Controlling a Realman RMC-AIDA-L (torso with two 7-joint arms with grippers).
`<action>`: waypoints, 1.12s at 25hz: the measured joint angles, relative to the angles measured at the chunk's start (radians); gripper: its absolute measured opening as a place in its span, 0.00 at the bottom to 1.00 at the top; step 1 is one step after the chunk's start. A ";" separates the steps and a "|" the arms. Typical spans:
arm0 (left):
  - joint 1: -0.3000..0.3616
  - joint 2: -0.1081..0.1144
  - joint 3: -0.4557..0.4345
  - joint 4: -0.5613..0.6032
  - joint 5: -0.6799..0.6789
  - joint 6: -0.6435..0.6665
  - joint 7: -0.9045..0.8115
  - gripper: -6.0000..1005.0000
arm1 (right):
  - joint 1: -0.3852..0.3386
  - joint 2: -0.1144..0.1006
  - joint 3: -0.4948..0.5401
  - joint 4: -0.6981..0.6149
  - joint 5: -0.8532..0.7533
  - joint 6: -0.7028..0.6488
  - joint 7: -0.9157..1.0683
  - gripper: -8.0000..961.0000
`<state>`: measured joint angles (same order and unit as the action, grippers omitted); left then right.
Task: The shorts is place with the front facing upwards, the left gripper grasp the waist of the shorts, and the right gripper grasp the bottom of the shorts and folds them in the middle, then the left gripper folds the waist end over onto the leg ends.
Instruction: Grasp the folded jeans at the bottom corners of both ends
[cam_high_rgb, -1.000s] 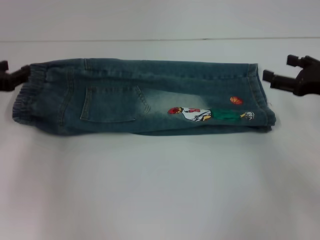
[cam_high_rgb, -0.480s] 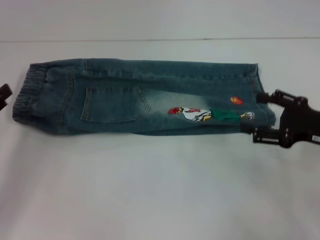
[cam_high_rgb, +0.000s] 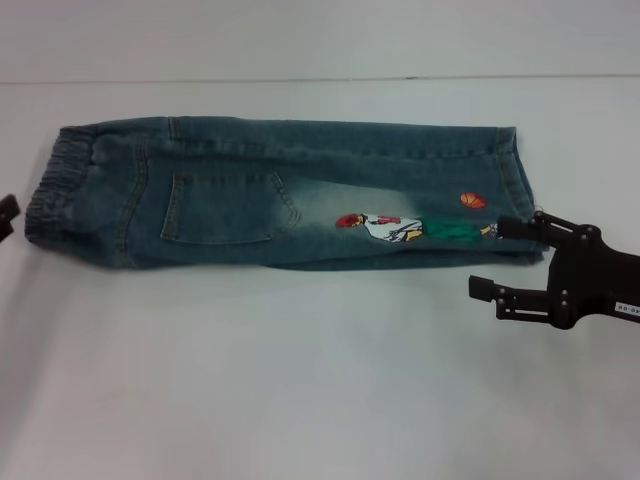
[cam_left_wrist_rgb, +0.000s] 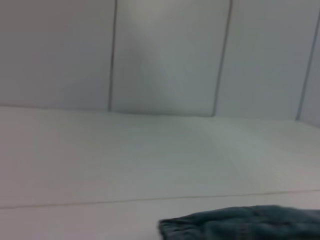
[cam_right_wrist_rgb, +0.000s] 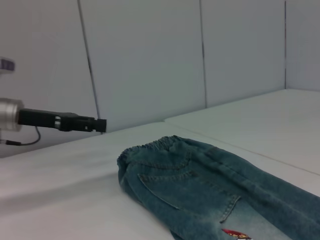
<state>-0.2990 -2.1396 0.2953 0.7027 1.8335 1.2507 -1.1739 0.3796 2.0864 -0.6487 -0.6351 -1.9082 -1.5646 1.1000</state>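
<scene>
The shorts (cam_high_rgb: 230, 200) lie flat across the table, folded lengthwise, with the pocket and the cartoon print (cam_high_rgb: 420, 228) facing up. The gathered waist (cam_high_rgb: 55, 190) is at the left and the leg ends (cam_high_rgb: 520, 175) are at the right. My right gripper (cam_high_rgb: 490, 257) is open at the near right corner of the hems. One fingertip (cam_high_rgb: 503, 226) lies at the hem edge and the other hangs over bare table. Only a sliver of my left gripper (cam_high_rgb: 6, 215) shows at the left edge, just off the waist. The right wrist view shows the left gripper (cam_right_wrist_rgb: 100, 124) beyond the waist (cam_right_wrist_rgb: 150, 149).
The white table (cam_high_rgb: 300, 380) runs wide in front of the shorts. A pale panelled wall (cam_right_wrist_rgb: 150, 60) stands behind it. A fold of the denim (cam_left_wrist_rgb: 240, 222) shows low in the left wrist view.
My right gripper has swung from beside the far hem corner toward the near hem corner and slightly left. The left gripper drew back from the waist to the frame edge. The shorts stayed put.
</scene>
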 joint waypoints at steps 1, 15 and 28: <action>-0.008 0.004 0.004 0.000 0.004 -0.030 0.002 0.59 | 0.000 0.000 0.000 0.000 0.000 0.000 0.001 0.99; -0.117 0.038 0.157 -0.016 0.220 -0.280 -0.074 0.57 | 0.005 0.001 -0.008 0.002 0.000 -0.009 0.014 0.99; -0.130 0.053 0.146 0.009 0.337 -0.255 -0.136 0.54 | 0.021 0.003 -0.062 0.003 0.000 -0.007 0.024 0.99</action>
<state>-0.4286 -2.0868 0.4411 0.7120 2.1710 0.9956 -1.3101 0.4009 2.0893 -0.7106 -0.6318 -1.9084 -1.5719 1.1241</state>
